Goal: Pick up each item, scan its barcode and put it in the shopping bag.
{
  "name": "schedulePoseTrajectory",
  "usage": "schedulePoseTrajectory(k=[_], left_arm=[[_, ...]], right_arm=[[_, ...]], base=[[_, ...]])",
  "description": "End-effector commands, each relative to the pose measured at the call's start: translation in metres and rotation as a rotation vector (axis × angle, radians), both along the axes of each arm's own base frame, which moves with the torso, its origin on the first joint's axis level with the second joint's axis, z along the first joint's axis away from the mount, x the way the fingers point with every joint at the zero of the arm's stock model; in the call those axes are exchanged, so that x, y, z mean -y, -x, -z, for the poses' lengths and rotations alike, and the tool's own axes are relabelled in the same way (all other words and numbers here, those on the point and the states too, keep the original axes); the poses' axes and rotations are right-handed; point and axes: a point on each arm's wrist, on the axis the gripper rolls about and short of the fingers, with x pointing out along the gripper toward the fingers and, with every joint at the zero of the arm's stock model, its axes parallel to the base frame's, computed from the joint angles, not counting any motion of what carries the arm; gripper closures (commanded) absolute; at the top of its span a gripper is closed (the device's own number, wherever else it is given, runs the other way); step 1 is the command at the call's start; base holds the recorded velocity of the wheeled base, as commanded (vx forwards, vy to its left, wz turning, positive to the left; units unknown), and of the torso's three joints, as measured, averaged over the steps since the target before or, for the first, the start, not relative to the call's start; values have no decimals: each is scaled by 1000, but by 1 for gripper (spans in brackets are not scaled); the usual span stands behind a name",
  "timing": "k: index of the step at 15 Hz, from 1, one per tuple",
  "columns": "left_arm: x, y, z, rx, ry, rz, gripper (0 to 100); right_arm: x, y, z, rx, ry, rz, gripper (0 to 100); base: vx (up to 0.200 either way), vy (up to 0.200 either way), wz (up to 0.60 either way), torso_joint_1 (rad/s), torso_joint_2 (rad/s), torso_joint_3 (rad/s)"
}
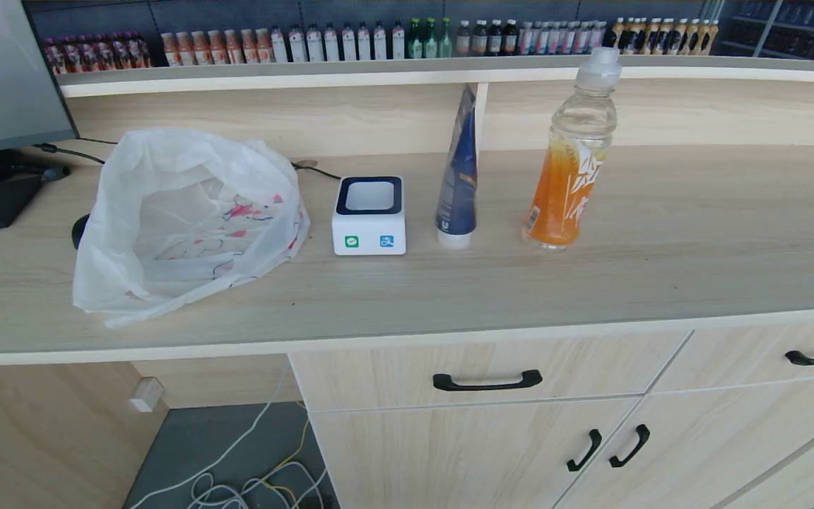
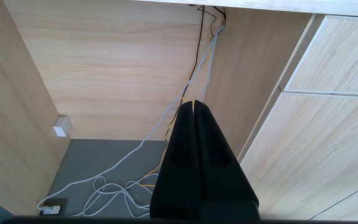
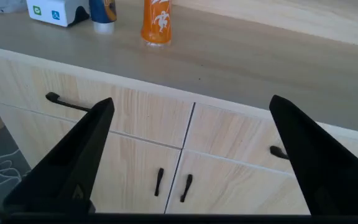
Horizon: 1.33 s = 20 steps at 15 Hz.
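Worktop: a light wooden worktop point(image 1: 661, 240) is seen carrying all 4 task things, with cabinet fronts point(image 1: 492, 424) below its edge.
Shopping bag: a white plastic shopping bag point(image 1: 188, 219) is laid on the left part of the worktop, its mouth held open toward the front; a red and blue print is seen on it.
Scanner: a white scanner point(image 1: 369, 214) with a dark-rimmed top window is stood just right of the bag, a narrow gap between them.
Tube: a dark blue tube point(image 1: 458, 184) is stood upright on its white cap, just right of the scanner and not touching it.
Bottle: a bottle point(image 1: 573, 159) of orange drink with a white cap is stood upright, right of the tube and apart from it; its upper part is clear.
Left gripper: the left gripper point(image 2: 194, 109) is held below the worktop, its 2 fingers pressed together with nothing between them; cables point(image 2: 104, 193) are seen on the floor beyond it.
Right gripper: the right gripper point(image 3: 191, 102) is held before the cabinet fronts with its jaws spread wide and nothing gripped, well apart from the bottle.
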Motion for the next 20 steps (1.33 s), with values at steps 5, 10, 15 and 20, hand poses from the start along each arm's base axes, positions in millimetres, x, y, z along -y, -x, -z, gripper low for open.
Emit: schedulePoseTrajectory(k=[5,10,15,20], left_arm=[[0,0,0,0,0,0,100],[0,0,0,0,0,0,100],[0,0,0,0,0,0,100],[0,0,0,0,0,0,100]], right_arm=[[-14,-77,-81,6,135,-199,0],[-47,-106,-105,12,203,-279,0],[-138,-139,-115,78,107,-232,0],[-189,-173,-103,202,-107,-54,0]], base=[[0,0,0,0,0,0],[0,0,0,0,0,0],[0,0,0,0,0,0],[0,0,0,0,0,0]])
